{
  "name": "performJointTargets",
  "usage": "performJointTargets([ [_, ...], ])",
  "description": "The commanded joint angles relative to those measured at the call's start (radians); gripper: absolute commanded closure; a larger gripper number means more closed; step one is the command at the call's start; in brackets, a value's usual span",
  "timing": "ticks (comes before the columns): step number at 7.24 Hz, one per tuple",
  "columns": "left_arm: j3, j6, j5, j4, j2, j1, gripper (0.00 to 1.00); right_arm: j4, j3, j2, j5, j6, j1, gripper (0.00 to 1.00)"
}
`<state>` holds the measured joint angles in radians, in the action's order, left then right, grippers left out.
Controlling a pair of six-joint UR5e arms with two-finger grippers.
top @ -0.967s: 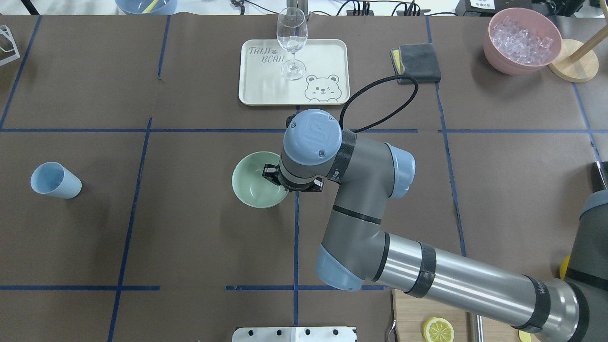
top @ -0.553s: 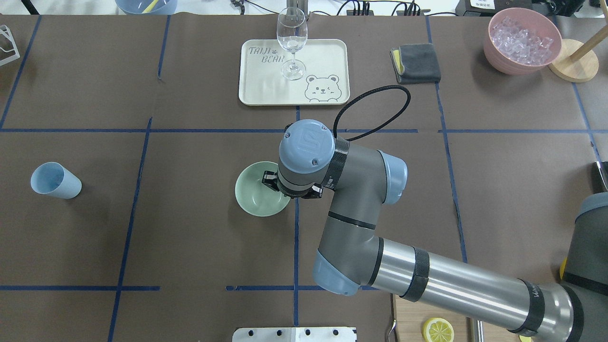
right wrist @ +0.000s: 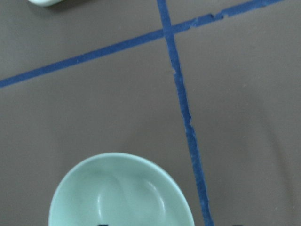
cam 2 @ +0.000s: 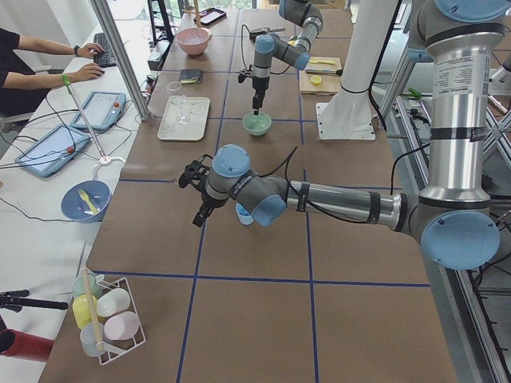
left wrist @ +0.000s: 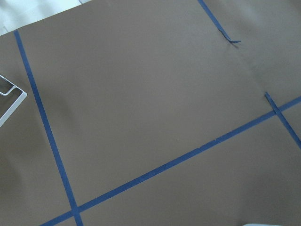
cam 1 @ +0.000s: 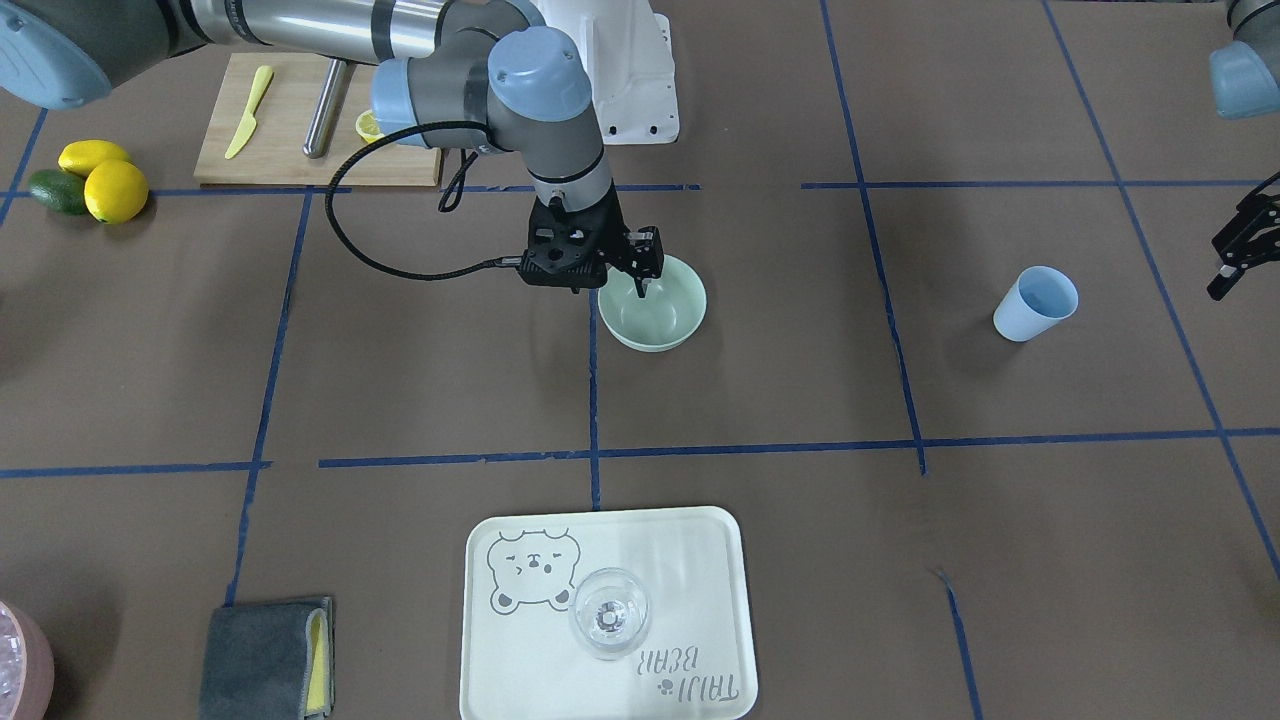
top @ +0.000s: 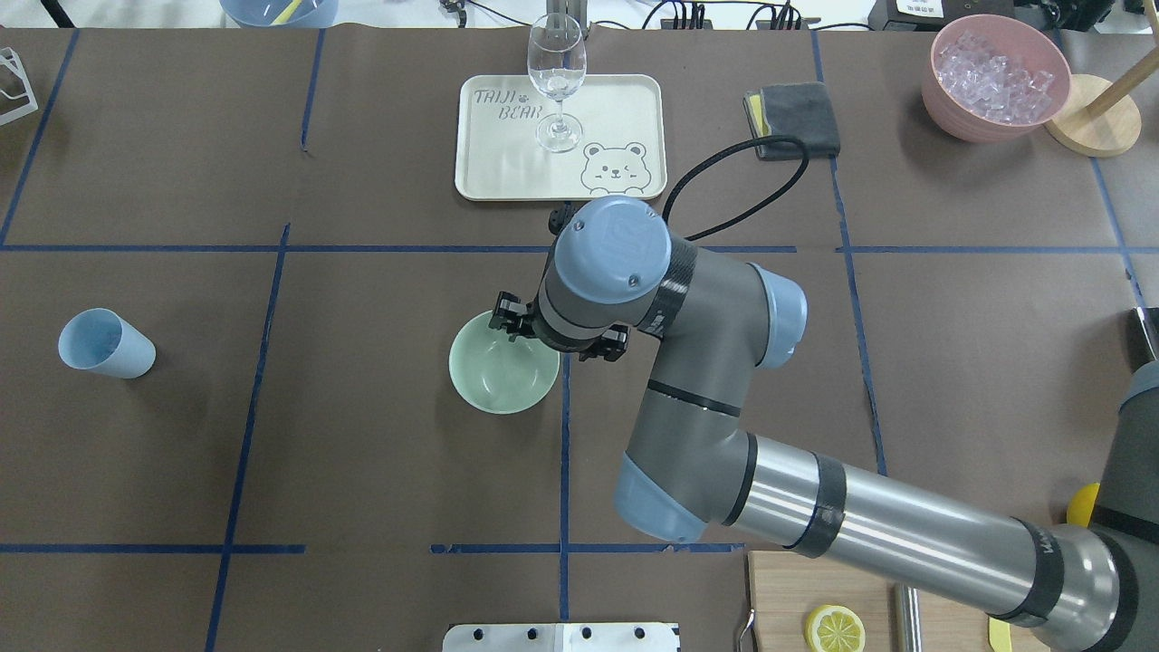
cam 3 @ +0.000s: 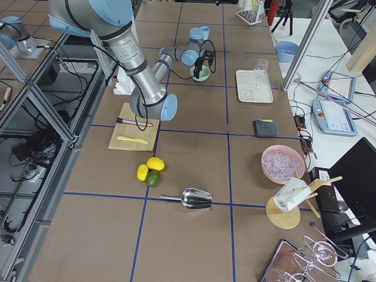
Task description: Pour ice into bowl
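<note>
At the front view's far right, left gripper [cam 1: 1235, 255]: beyond the blue cup [top: 104, 344], half out of frame; we cannot tell whether its fingers are apart.
Bowl [top: 498, 376]: we see it upright at centre.
Right gripper [cam 1: 612, 283]: above the bowl's rim, fingers spread, one inside, one outside.
Ice [top: 994, 68]: piled in the pink container [top: 960, 113], far right.

The empty mint-green bowl [top: 498, 376] sits upright mid-table; the ice [top: 994, 71] is piled in a pink container [top: 973, 127].

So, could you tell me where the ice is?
Overhead view: the ice fills the pink bowl at the far right corner, beside a round wooden base.
</note>
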<state>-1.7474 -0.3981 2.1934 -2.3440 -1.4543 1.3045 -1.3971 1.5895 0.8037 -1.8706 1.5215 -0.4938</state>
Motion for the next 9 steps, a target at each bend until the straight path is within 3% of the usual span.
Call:
performJointTargets([
  [1,-0.079,-0.334,-0.17,-0.276,0.168,-0.164,0.05,0.01,0.099,0.104,-0.068,-0.062,-0.089,0.0],
  [2,-0.09,-0.452,-0.287,-0.387,0.225,-0.247,0.11,0.01,0.102,0.123,-0.064,-0.098,-0.091,0.0],
  [3,-0.093,-0.56,-0.347,-0.502,0.262,-0.293,0.08,0.01,0.106,0.127,-0.065,-0.098,-0.097,0.0],
  [4,-0.093,-0.605,-0.471,-0.606,0.323,-0.347,0.05,0.01,0.115,0.134,-0.065,-0.096,-0.094,0.0],
  [6,-0.092,-0.703,-0.844,-0.629,0.392,-0.622,0.01,0.01,0.119,0.137,-0.065,-0.098,-0.094,0.0],
  [7,-0.092,-0.758,-0.922,-0.627,0.402,-0.704,0.01,0.012,0.119,0.138,-0.064,-0.1,-0.095,0.0],
  [9,-0.09,-0.806,-1.239,-0.62,0.405,-0.944,0.0,0.012,0.119,0.137,-0.064,-0.1,-0.101,0.0],
])
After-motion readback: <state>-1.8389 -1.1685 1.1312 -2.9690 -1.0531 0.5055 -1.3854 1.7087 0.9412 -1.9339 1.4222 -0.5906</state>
